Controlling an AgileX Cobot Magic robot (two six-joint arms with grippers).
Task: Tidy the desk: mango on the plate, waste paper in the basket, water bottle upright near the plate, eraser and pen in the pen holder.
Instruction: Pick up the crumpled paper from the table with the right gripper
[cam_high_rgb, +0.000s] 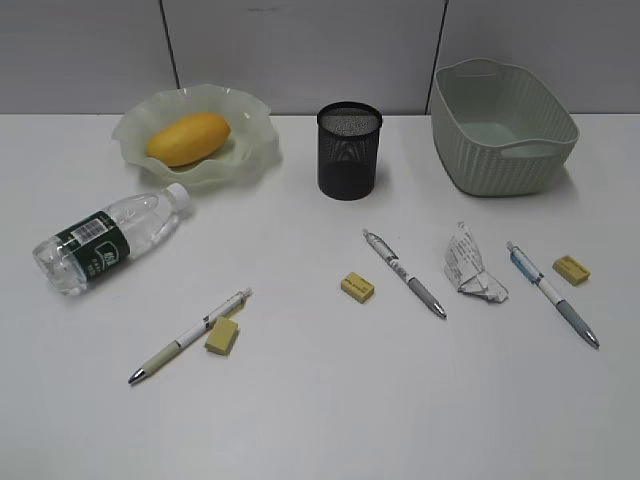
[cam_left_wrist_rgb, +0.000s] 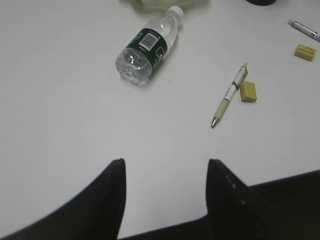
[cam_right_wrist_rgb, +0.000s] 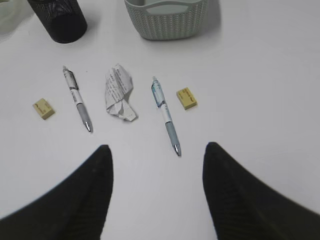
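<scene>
Desk (cam_high_rgb: 320, 420), white, flat. Counts from the exterior view: one mango, one plate, one water bottle, one pen holder, one basket, one waste paper, three pens, three erasers

Mango (cam_high_rgb: 188, 138) lies inside the plate (cam_high_rgb: 255, 125), far left of the desk. Water bottle (cam_high_rgb: 108, 238) on its side just in front of the plate, cap pointing toward the plate's rim, near but apart from it

Pen holder (cam_high_rgb: 349, 150) upright at far centre, nothing seen sticking out of it. Basket (cam_high_rgb: 500, 125) at far right; its inside looks bare from this angle

Left pen (cam_high_rgb: 190, 335), pale barrel, lies slantwise with the left eraser (cam_high_rgb: 223, 336) touching or just beside it. Middle eraser (cam_high_rgb: 357, 287) sits alone, near the middle pen (cam_high_rgb: 405, 273), grey grip. Waste paper (cam_high_rgb: 470, 265), crumpled with faint print, lies between the middle pen and the right pen (cam_high_rgb: 552, 293), blue-topped. Right eraser (cam_high_rgb: 571, 269) just beyond the right pen, apart from it

Left gripper (cam_left_wrist_rgb: 165, 200): jaws stand well apart, nothing between them, above bare desk near the front edge, bottle and left pen ahead of it. Right gripper (cam_right_wrist_rgb: 157, 195): jaws likewise spread wide, empty, with the waste paper and right pen ahead. Neither gripper shows in the exterior view
</scene>
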